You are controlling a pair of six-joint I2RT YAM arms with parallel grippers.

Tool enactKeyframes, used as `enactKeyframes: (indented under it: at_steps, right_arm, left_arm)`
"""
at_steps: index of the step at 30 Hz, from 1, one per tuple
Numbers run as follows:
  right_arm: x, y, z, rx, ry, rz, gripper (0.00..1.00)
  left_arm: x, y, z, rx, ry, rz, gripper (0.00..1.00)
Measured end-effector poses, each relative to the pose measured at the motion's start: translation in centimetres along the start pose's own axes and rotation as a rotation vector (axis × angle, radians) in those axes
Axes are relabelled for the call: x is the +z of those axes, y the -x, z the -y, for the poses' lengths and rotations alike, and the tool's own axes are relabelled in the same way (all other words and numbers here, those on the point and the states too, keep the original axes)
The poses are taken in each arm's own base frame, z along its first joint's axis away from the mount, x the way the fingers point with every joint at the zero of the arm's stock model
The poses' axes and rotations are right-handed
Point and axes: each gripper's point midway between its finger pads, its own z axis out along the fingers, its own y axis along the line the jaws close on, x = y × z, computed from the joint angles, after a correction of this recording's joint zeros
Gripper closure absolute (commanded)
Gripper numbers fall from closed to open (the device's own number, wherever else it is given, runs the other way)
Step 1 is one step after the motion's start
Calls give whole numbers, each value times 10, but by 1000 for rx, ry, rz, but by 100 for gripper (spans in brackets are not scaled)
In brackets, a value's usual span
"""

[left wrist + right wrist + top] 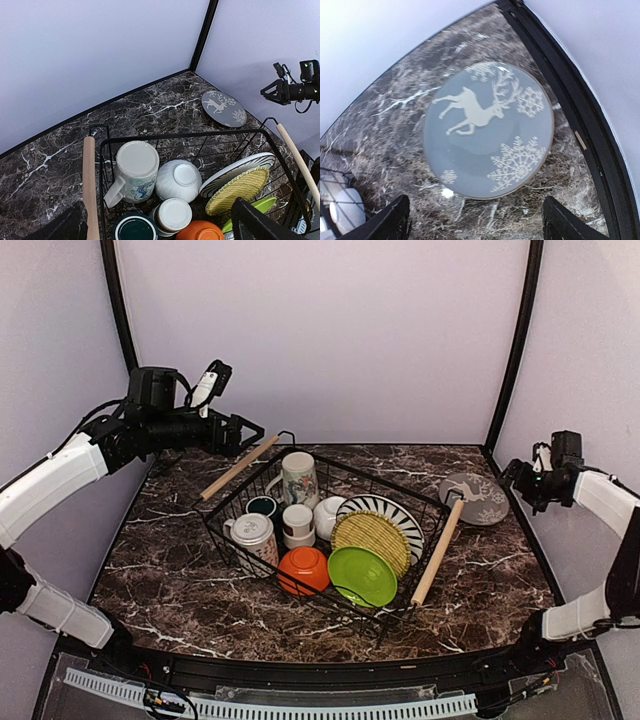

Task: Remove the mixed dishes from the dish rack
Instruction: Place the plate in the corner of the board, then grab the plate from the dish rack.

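Fingers [395, 220] of the right gripper [525, 480] stand wide apart and hold nothing. Directly beneath them the grey plate [487, 130], printed with a white deer and snowflakes, lies flat on the dark marble table [180, 580] in the far right corner. It sits outside the dish rack [200, 134], just beyond the far end of the rack's right wooden handle [437, 552].

Fingers [260, 222] of the left gripper [250, 430] are also spread fully and are empty. This gripper hangs above the rack's far left corner, over the left wooden handle [240, 467].

The dish rack stands at the centre of the table, turned at an angle. Contents:
- Far side: a tall patterned mug [298, 478].
- Left side: a second patterned mug [254, 537], with the dark green cup [262, 506] behind it.
- Centre: the small white cup [297, 522] and the white bowl [328, 515], base up.
- Near side: the orange bowl [303, 568], base up.
- Right side: three plates leaning one against the next, namely the striped plate [385, 515], the woven yellow plate [372, 543] and the lime-green plate [362, 575] nearest the arm bases.
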Motion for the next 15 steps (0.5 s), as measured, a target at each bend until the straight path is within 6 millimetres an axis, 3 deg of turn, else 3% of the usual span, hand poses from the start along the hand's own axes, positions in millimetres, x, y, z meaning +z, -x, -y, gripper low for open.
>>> enactKeyframes:
  at_steps: [3,8,11,15]
  right_arm:
    - [-30,10,-34,-106,92,66,7]
    - [-79,21,-111,-308,293,148,1]
    - [-103,14,-156,-426,423,165,1]
    - [-128,-12,-207,-565,586,135,1]
  left_arm:
    - [2,-1,0,-5,-3,-5,1]
    - [2,-2,0,-9,-6,-7,1]
    - [2,-2,0,-10,-6,-7,1]
    - [3,-2,0,-13,-6,-8,1]
